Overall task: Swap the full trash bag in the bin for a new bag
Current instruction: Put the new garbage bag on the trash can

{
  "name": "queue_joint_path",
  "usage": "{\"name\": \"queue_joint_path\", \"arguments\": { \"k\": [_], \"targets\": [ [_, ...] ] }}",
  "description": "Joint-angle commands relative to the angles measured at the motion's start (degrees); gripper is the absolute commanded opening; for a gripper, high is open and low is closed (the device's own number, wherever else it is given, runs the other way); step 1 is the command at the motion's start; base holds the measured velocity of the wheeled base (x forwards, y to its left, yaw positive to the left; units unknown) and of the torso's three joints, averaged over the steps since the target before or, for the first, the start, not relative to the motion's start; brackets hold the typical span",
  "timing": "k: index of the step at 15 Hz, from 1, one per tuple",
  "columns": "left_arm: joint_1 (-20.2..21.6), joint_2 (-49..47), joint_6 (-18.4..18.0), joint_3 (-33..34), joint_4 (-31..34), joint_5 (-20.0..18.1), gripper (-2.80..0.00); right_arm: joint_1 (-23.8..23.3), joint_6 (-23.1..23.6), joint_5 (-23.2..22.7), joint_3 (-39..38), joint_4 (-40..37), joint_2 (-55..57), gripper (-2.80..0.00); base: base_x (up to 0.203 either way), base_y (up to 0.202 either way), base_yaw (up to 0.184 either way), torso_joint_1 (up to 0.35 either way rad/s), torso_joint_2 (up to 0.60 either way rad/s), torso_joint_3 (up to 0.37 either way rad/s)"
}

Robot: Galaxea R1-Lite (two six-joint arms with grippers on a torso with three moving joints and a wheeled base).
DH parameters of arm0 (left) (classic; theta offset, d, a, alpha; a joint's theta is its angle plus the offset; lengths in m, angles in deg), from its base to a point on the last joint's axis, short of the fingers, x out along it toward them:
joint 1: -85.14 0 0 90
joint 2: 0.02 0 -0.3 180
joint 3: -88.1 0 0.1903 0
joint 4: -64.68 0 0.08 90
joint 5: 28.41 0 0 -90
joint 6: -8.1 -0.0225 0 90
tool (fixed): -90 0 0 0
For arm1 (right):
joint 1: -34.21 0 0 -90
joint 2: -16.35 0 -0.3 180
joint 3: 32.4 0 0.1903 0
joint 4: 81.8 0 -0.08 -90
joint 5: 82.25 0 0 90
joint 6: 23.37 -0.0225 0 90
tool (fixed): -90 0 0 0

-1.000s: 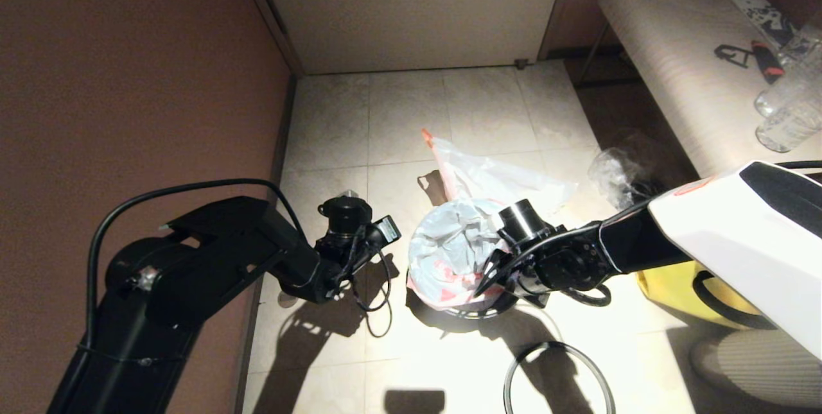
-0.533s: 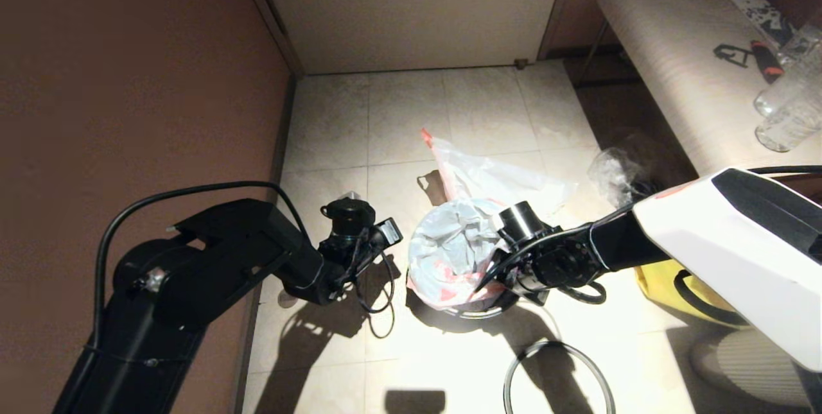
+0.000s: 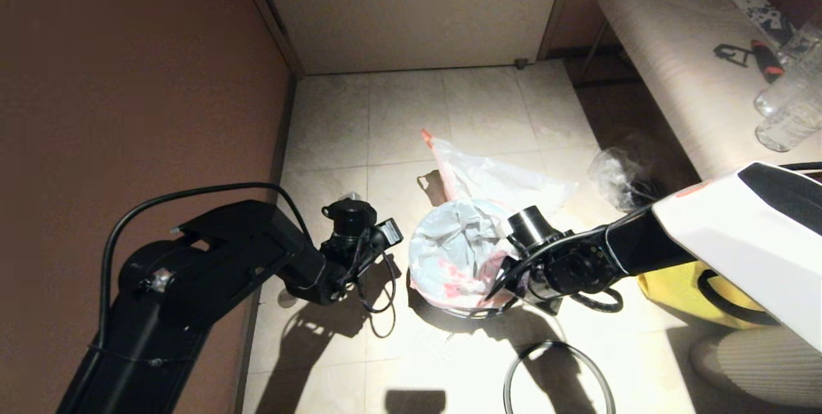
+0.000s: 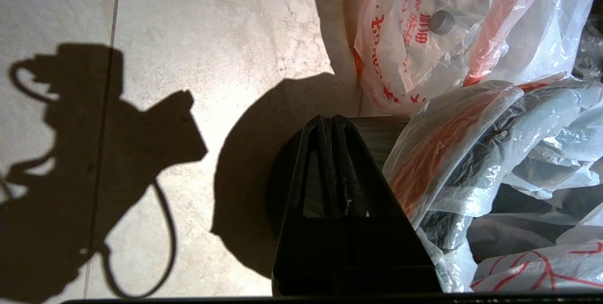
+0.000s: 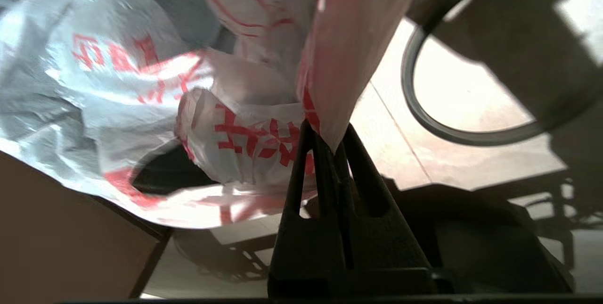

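Nearest the robot, a grey hoop (image 3: 557, 375) is lying flat on the tiled floor (image 3: 398, 112), apart from the bin. Just beyond it the black bin (image 3: 478, 307) is standing with the new bag (image 3: 449, 253), milky white with red characters, draped in and over its mouth.

The right gripper (image 5: 330, 140) is sitting at the bin's near right edge, its fingers pressed together and pinching a fold of the new bag's edge; the film is rising taut from the fingertips in the right wrist view. The left gripper (image 4: 329, 120) is hovering beside the bin's left side, fingers together and gripping nothing, its tips just beside the bin's wall.

Behind the bin the full bag (image 3: 494, 176), see-through with orange-pink handle strips, is lying on the floor, touching the bin's far side. To the right, a yellow tote (image 3: 674, 292) is sitting under the right arm. Behind the tote, a clear bag (image 3: 620, 176) with dark contents is resting near a bench (image 3: 668, 48).
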Motion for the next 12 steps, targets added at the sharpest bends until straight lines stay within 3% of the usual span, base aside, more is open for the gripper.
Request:
{"name": "queue_joint_path", "arguments": {
  "k": [1,6,12],
  "targets": [
    [0.0,-0.1,0.2,0.0,-0.3,0.1,-2.8,0.2,-0.3,0.1,-2.3,0.0,-1.7,-2.8,0.0,0.0,0.0,0.0,0.0,0.0],
    [0.0,-0.4,-0.2,-0.2,-0.3,0.5,-2.8,0.3,-0.3,-2.4,-5.4,0.5,1.6,-2.8,0.0,0.0,0.0,0.0,0.0,0.0],
    [0.0,-0.4,-0.2,-0.2,-0.3,0.6,-2.8,0.4,0.4,-2.4,0.4,0.8,9.1,-2.8,0.0,0.0,0.0,0.0,0.0,0.0]
  ]
}}
